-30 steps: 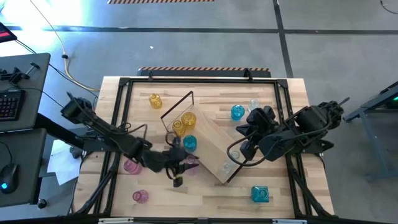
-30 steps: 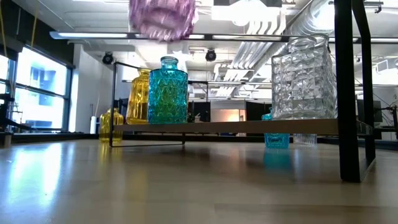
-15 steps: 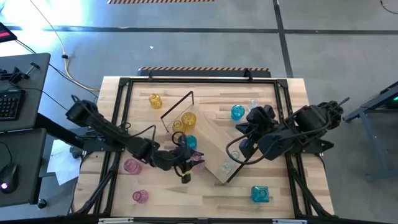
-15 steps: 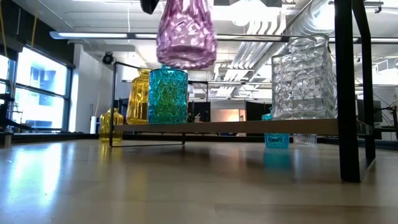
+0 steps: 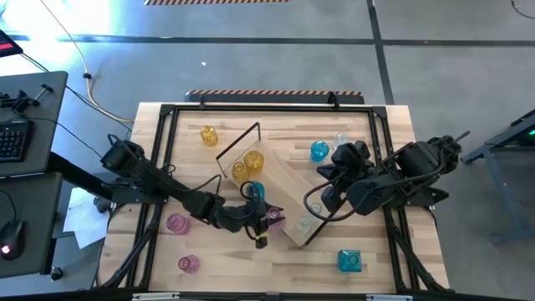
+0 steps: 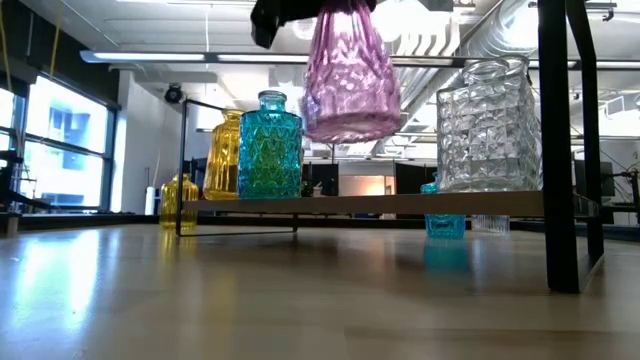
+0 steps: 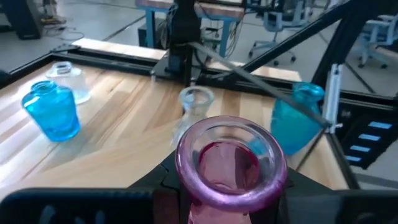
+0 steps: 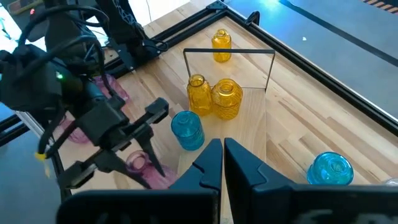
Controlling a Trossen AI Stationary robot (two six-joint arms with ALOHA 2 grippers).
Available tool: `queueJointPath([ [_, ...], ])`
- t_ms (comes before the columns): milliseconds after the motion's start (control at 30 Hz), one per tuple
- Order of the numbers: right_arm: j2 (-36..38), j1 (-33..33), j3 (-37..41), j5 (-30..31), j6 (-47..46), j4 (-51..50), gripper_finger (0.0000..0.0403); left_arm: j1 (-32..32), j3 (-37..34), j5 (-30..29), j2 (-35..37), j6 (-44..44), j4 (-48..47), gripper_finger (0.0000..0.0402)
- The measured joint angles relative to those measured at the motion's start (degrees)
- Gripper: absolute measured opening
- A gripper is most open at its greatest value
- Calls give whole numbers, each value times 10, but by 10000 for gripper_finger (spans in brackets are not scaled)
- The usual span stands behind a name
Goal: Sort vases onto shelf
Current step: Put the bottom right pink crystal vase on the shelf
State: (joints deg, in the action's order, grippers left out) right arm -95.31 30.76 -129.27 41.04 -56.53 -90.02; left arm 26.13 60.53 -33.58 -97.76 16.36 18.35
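My left gripper (image 5: 269, 216), clamped on the upright pink vase (image 6: 349, 75), hangs above the shelf (image 6: 420, 204), between teal vase (image 6: 269, 147) and clear vase (image 6: 488, 125).

Pink faceted vase (image 6: 350, 75) upright in mid-air above the shelf (image 6: 400, 203) — between teal vase (image 6: 269, 146) and clear vase (image 6: 487, 127).

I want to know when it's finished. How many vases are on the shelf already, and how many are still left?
Five look done: two yellow vases, a blue vase and two clear vases stand on the shelf. In hand: the left gripper holds a pink vase in the air by the shelf. Left on the table: at least six, yellow, pink, blue and clear. The right gripper waits shut.
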Motion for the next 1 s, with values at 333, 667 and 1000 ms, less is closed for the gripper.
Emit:
queueJointPath([
  [333, 0, 0, 0, 0, 0, 0, 0, -40, 0, 0, -10, -3, -7, 94],
  [667, 0, 0, 0, -1, 10, 0, 0, -52, 0, 13, -22, 0, -19, 94],
  [1000, 0, 0, 0, -1, 15, 0, 0, -51, 0, 25, -48, 30, -6, 94],
])
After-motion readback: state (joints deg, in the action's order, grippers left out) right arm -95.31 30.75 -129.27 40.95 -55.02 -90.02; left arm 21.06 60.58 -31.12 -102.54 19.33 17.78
